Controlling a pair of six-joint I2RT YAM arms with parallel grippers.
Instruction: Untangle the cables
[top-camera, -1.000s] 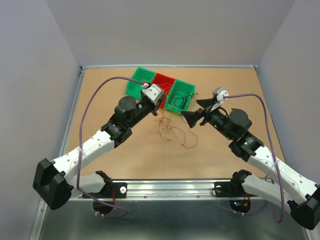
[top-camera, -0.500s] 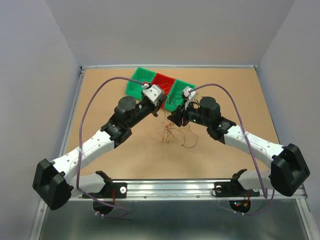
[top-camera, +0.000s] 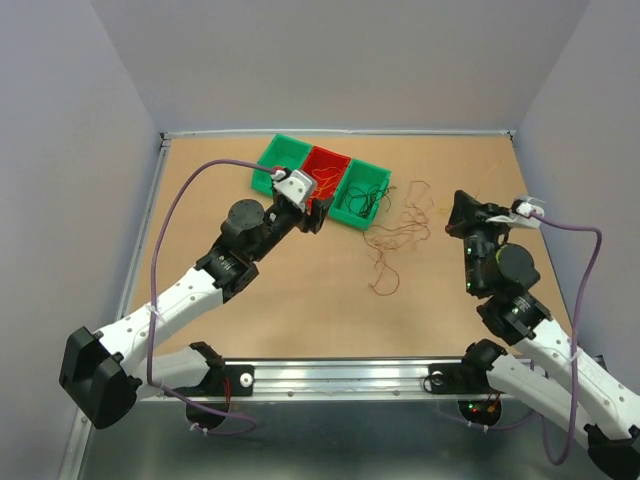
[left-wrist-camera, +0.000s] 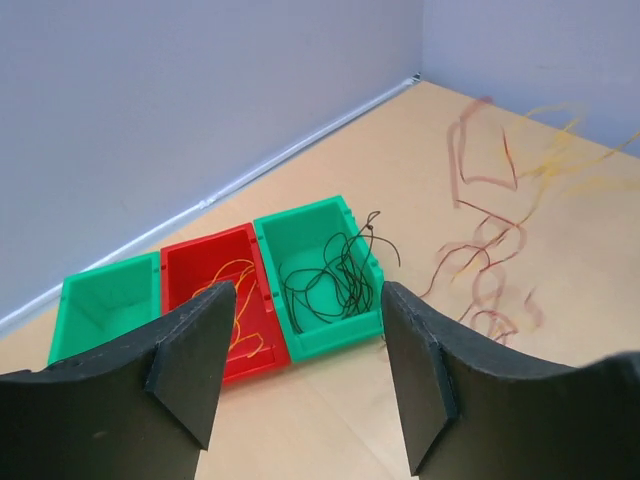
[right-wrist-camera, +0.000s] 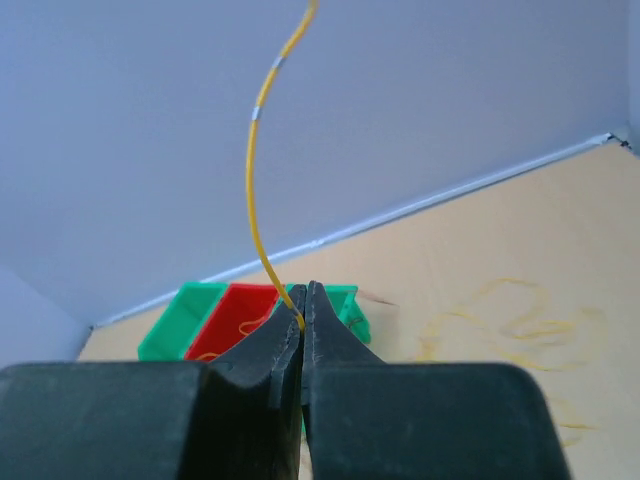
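One yellow cable (right-wrist-camera: 251, 165) pinched between closed right fingers (right-wrist-camera: 268, 352); left fingers (left-wrist-camera: 192, 350) spread, empty.

We are in a lab robot cell: bare grey walls (top-camera: 340, 60) enclose a wooden table (top-camera: 300, 310) on a metal frame (top-camera: 340, 375).

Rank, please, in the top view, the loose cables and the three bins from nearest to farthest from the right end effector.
From the right end effector, shut on a yellow cable:
1. Loose cables, just left of it.
2. Right green bin, holding black cables.
3. Red bin, middle.
4. Left green bin, far end.
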